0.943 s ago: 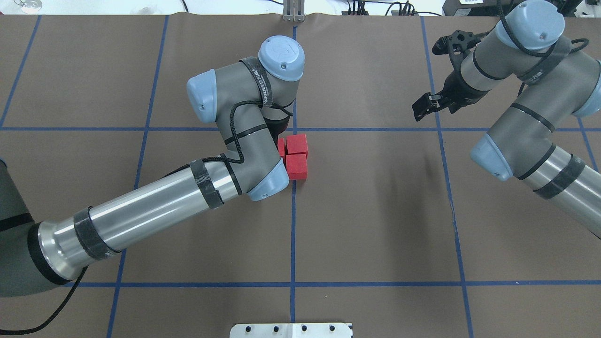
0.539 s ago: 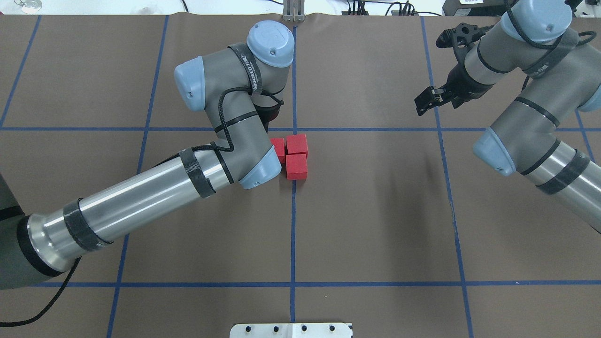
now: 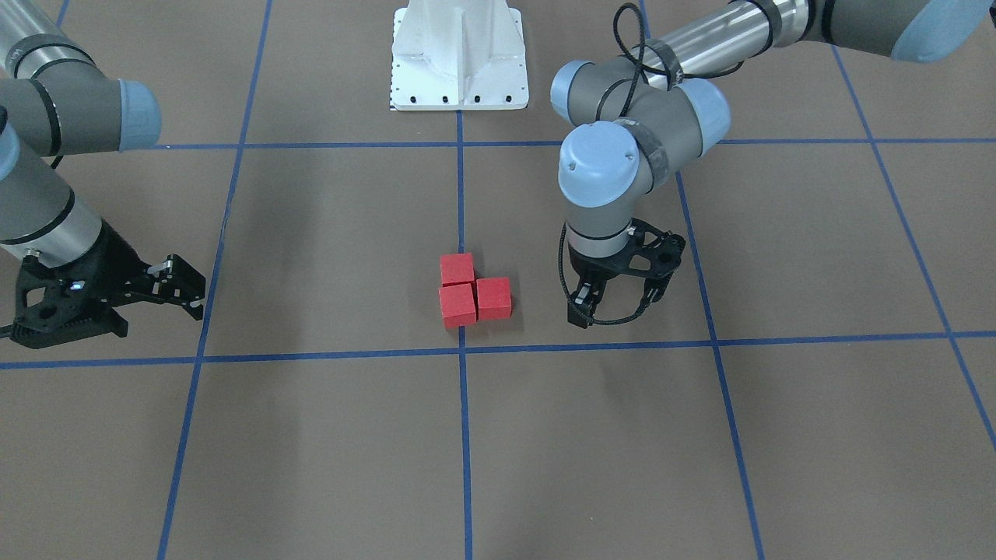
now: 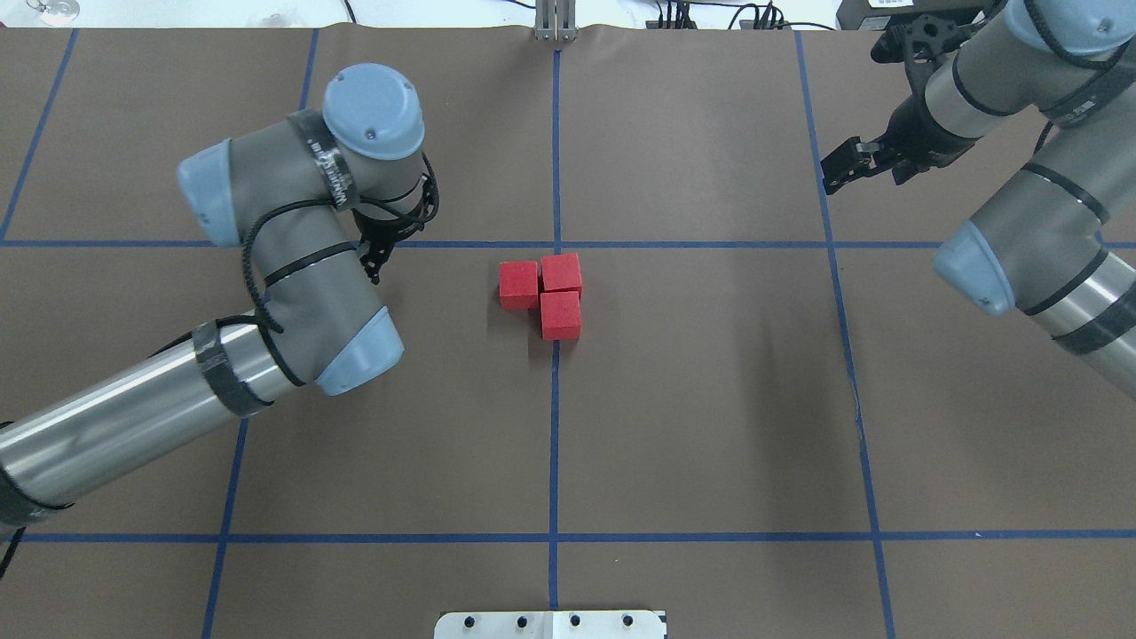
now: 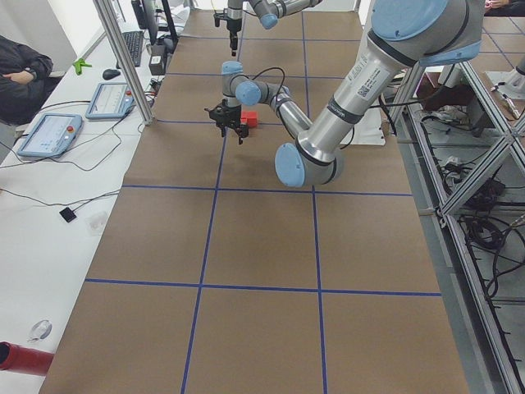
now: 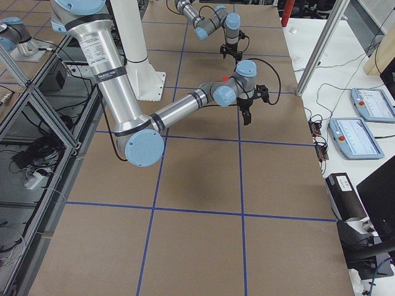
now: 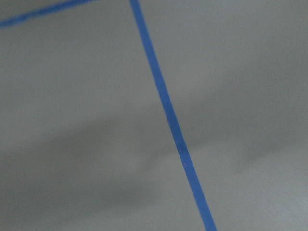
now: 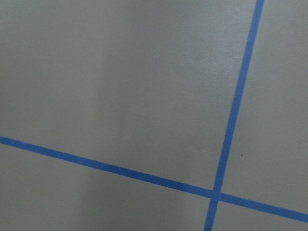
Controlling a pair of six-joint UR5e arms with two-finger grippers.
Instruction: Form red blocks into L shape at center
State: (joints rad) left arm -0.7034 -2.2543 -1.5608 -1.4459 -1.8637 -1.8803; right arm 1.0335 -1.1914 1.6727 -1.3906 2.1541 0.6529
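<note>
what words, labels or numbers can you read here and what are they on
Nothing can be read for sure.
White lettering on the left arm's black strap: too small.
Label on the left arm's silver tube: blurred.
Label on the right arm's silver tube: blurred.
Red blocks: no markings.

We see two arms of the same build. The left arm (image 4: 293,293) and right arm (image 4: 1038,222) have matte grey joint housings closed by rounded pale blue caps (image 4: 371,105), and each cap carries a few small screws near its rim. The long tube (image 4: 115,422) of each arm is polished silver, banded with black tape (image 4: 222,382). A black braided cable (image 4: 255,248) loops along the left arm, under a black strap with white lettering (image 4: 330,169) we cannot read. The left gripper (image 3: 615,309) and right gripper (image 3: 191,294) are skeletal black frames. The base (image 3: 459,85) is white, with a row of dark holes.
</note>
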